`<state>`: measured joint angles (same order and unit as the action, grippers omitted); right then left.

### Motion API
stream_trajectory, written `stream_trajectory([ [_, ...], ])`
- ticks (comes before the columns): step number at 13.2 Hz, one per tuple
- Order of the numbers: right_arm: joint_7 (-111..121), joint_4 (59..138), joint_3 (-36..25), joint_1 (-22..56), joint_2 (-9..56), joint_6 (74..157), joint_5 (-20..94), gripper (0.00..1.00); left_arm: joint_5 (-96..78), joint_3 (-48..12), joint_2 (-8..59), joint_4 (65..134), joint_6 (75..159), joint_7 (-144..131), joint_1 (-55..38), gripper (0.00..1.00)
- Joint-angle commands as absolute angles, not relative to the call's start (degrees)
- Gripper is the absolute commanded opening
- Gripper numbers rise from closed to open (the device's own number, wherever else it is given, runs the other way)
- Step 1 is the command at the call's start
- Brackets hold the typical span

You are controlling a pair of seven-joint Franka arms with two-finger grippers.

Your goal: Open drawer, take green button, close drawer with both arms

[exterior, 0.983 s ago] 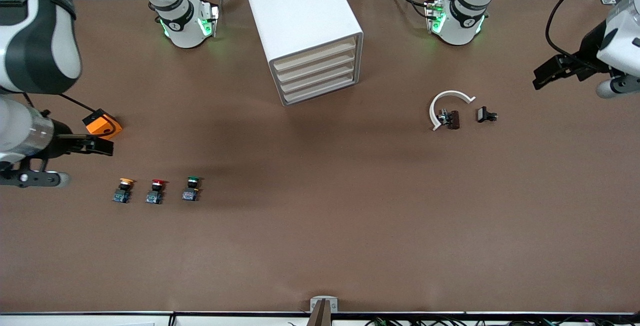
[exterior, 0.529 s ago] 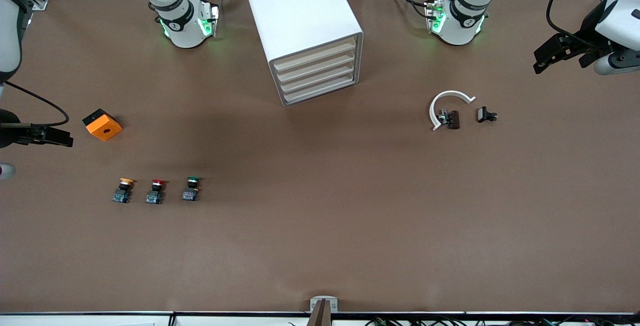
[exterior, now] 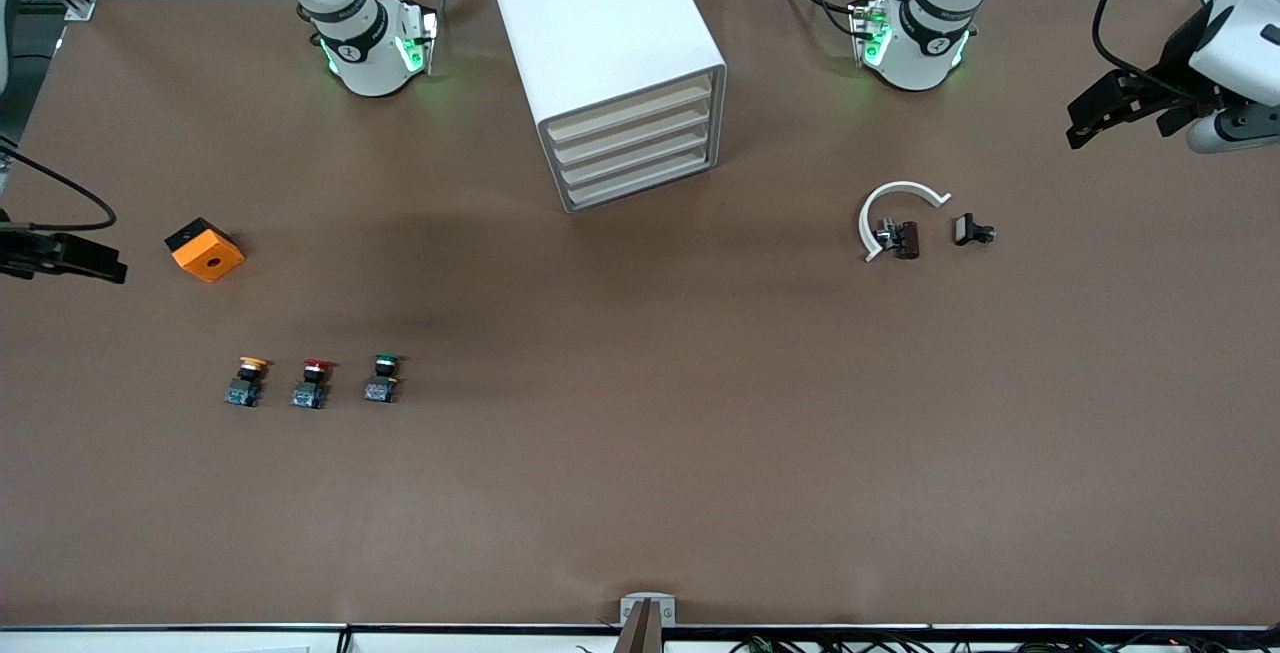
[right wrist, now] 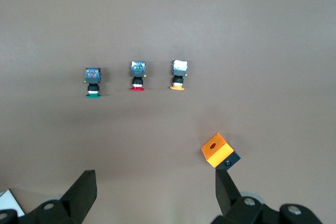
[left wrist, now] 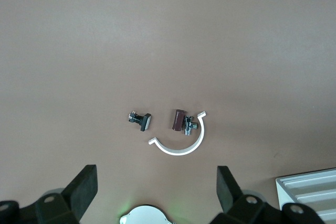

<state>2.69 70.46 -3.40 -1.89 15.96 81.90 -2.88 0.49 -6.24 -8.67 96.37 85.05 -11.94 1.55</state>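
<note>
On the brown desk (exterior: 640, 453) in the front view, we see the white drawer cabinet (exterior: 610, 63) standing between the two arm bases, all its drawers pushed in. The green button (exterior: 382, 378) sits nearer the camera toward the right arm's end, last in a row with the red-capped button (exterior: 311, 383) and the orange-capped button (exterior: 245, 381). An orange block (exterior: 205, 250) lies near them, farther from the camera. The right gripper (exterior: 70, 258) hangs at that end of the desk, just beside the block, holding nothing. The left gripper (exterior: 1110, 113) hovers over the other end, empty too, near a white curved clip (exterior: 890, 208), a brown part (exterior: 905, 239) and a small black part (exterior: 970, 230).

Over to the left wrist view: the fingers (left wrist: 81, 190) are spread wide, with the clip (left wrist: 181, 145) and both small parts below.

Right wrist view now: fingers (right wrist: 84, 190) wide apart again, the green button (right wrist: 93, 81) resting on the desk in its row, the orange block (right wrist: 218, 150) close by one finger.
</note>
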Motion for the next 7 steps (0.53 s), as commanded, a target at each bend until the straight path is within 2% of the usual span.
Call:
stream_trajectory([
  [1,1.1,70.7,-2.3,-2.5,12.4,78.8,-1.2,1.0,0.1,-5.9,-9.8,97.0,84.6,-10.6,2.0,1.0],
  [4,0.7,77.2,-2.5,-2.6,6.6,77.8,0.7,1.0,0.1,-5.9,-9.8,97.2,84.6,-10.6,2.0,1.0],
  [7,0.7,93.2,-2.5,-2.5,-4.2,83.8,0.6,1.0,0.1,-6.0,-9.6,97.1,85.3,-10.6,1.9,1.0],
])
